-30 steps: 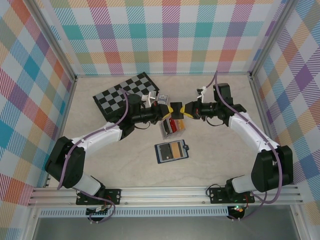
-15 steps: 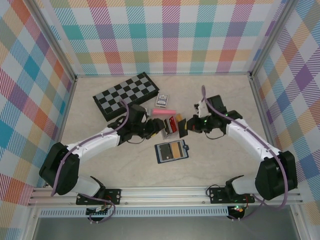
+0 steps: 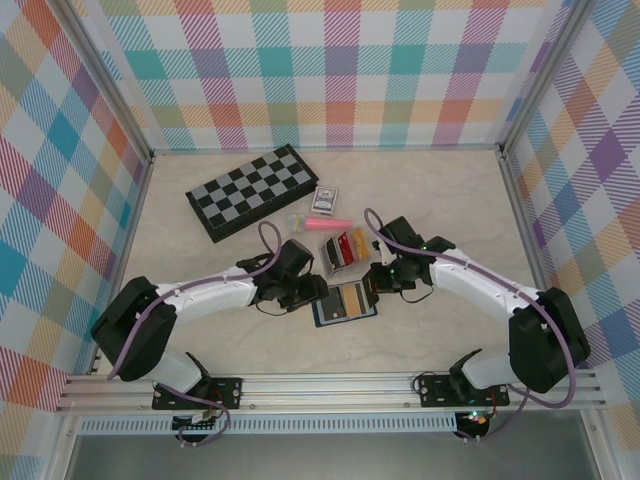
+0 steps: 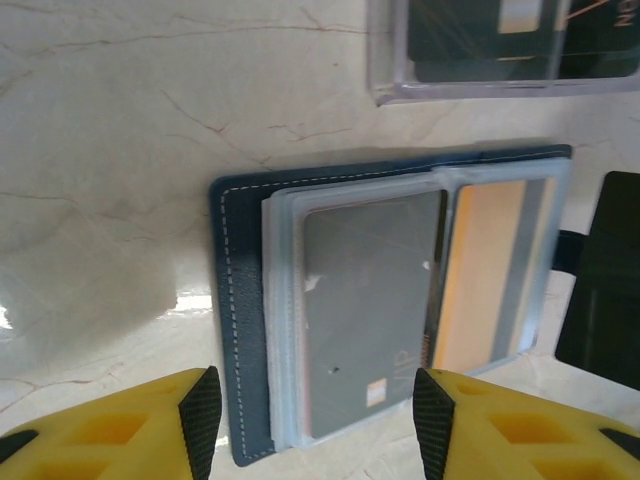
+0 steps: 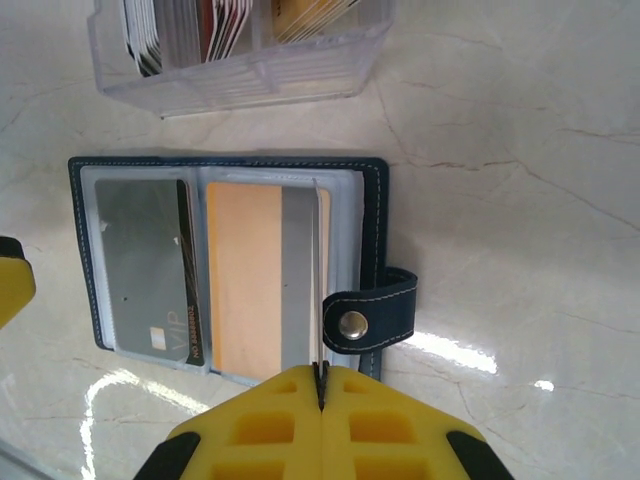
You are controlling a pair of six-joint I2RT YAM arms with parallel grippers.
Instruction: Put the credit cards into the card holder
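Hovering over card holder [image 5: 376, 215]: R fingers [image 5: 262, 420] pinch card [image 5: 317, 270], L fingers [image 4: 110, 430] spread.

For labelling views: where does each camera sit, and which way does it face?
Top external: above and behind, facing down at the table; left arm, right arm show.
Left wrist: faces down on the card holder; left tool shows, open.
Right wrist: faces down; right tool pinches a credit card.
Shared: the card holder.

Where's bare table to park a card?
Bare: back right, between the playing card pack and the right wall; near strip between the card holder and the arm bases. Crowded: centre, with clear box, left gripper, right gripper.
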